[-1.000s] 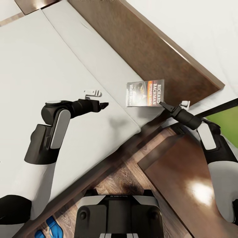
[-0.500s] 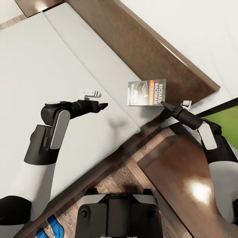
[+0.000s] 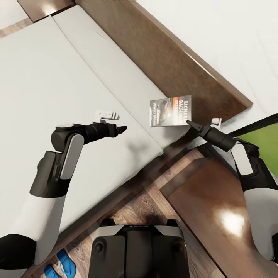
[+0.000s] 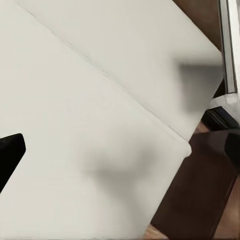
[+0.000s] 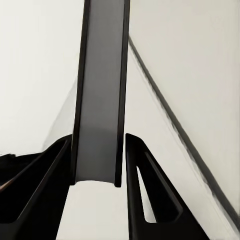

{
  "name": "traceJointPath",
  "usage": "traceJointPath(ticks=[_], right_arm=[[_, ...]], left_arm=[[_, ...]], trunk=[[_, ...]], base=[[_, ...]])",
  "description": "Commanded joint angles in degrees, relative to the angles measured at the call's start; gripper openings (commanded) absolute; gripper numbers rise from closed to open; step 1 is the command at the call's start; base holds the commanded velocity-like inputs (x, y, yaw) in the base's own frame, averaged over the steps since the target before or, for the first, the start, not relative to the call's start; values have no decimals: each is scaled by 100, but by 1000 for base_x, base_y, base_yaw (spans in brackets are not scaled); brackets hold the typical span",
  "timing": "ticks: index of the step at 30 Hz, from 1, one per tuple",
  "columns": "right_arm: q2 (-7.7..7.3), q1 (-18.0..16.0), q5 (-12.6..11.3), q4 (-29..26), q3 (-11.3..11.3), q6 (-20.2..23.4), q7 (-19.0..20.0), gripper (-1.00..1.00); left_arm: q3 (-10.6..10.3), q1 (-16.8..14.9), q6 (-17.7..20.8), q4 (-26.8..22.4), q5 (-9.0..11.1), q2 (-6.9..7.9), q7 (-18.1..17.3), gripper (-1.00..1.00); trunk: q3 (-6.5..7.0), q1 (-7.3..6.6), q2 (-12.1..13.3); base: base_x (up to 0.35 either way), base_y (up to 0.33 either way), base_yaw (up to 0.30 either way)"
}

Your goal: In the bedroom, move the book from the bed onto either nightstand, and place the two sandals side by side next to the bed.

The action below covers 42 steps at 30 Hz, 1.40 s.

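The book (image 3: 171, 111), dark with an orange band, hangs a little above the corner of the bed's pale mattress (image 3: 58, 77). My right gripper (image 3: 192, 123) is shut on its edge. In the right wrist view the book's thin edge (image 5: 100, 100) stands between the two black fingers (image 5: 142, 185). My left gripper (image 3: 122, 128) hovers open over the mattress, a hand's width left of the book, holding nothing. The glossy brown nightstand (image 3: 208, 216) stands under my right arm. The two blue sandals (image 3: 61, 264) lie on the floor at the bed's side, partly cut off by the picture's edge.
The dark headboard (image 3: 170, 61) runs diagonally behind the book, against a white wall. A strip of plank floor (image 3: 143, 204) separates the bed frame from the nightstand. My base (image 3: 135, 251) sits in that gap. A black-framed window with green beyond (image 3: 266, 139) is at the right.
The whole view has shifted slightly. The book stays held in my right gripper and has tilted a little, showing less of its cover. My left arm sits slightly lower in the picture.
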Motion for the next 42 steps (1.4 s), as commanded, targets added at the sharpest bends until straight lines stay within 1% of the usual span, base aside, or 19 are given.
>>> traceJointPath(ticks=[1, 3, 6, 7, 8, 11, 13, 17, 19, 22, 24, 26, 28, 33, 35, 37, 39, 41, 42], right_arm=[[4, -2, 2, -33, 2, 24, -15, -100], [0, 6, 29, -76, 6, 37, -3, -100], [-8, 185, 52, -239, 5, 56, 10, -100], [-11, 353, 57, -456, -1, 62, 10, -100], [-13, 439, 59, -646, -1, 67, 7, -100], [-12, 574, 66, -1041, 2, 98, 2, -100], [-10, 664, 70, -1287, 21, 169, -2, -100], [7, 707, 77, -1400, 69, 220, -13, -100], [5, 719, 80, -1433, 134, 230, -17, -100], [-3, 725, 81, -1448, 175, 230, -23, -100], [-4, 726, 81, -1450, 187, 229, -26, -100], [-6, 727, 82, -1453, 197, 228, -23, -100], [-6, 727, 83, -1454, 200, 228, -22, -100], [-6, 727, 91, -1455, 210, 228, -20, -100], [-6, 727, 139, -1455, 212, 227, -19, -100], [-6, 727, 266, -1453, 212, 231, -15, -100], [-6, 727, 492, -1449, 208, 230, -5, -100], [-6, 727, 582, -1448, 207, 232, 1, -100], [-6, 727, 664, -1447, 206, 234, 8, -100]], left_arm=[[-10, 17, 19, 0, -23, 2, -19, 100], [-15, 61, 19, 7, -25, -7, -15, 100], [-26, 155, 19, 8, -24, -33, -12, 100], [-31, 214, 19, 21, -26, -45, -8, 100], [-33, 239, 19, 28, -27, -50, -6, 100], [-36, 307, 19, 33, -25, -50, -6, 100], [-41, 453, 19, 24, -29, -50, -4, 100], [-49, 581, 19, 18, -32, -41, -8, 100], [-52, 719, 19, 9, -32, -39, -9, 100], [-61, 915, -4, 1, -32, -38, -14, 100], [-67, 1059, -135, -1, -33, -37, -15, 100], [-83, 1218, -354, -3, -42, -37, -14, 100], [-118, 1266, -443, -3, -45, -35, -13, 100], [-313, 1421, -582, 4, -49, -19, -6, 100], [-358, 1493, -605, 4, -50, -18, -4, 100], [-382, 1545, -616, 7, -59, -24, 3, 100], [-396, 1591, -642, 8, -69, -34, 6, 100], [-400, 1605, -662, 10, -72, -35, 6, 100], [-403, 1619, -680, 20, -76, -33, 7, 100]], trunk=[[15, -21, 38], [51, -65, 118], [112, -131, 238], [136, -153, 278], [160, -175, 318], [237, -240, 439], [289, -284, 519], [392, -372, 679], [443, -416, 760], [520, -482, 880], [571, -526, 960], [623, -570, 1040], [674, -614, 1120], [802, -724, 1321], [854, -768, 1401], [905, -812, 1481], [956, -855, 1562], [1008, -899, 1642], [1033, -921, 1682]], base=[[0, 0, 0], [0, 0, 0], [0, 0, -36], [0, 0, -107], [0, 0, -125], [0, 0, -143], [0, 0, -170], [0, 0, -189], [0, 0, -199], [0, 0, -202], [0, 0, -203], [0, 0, -203], [0, 0, -204], [0, 0, -204], [0, 0, -204], [0, 0, -204], [0, 0, -202], [0, 0, -196], [0, 0, -184]])
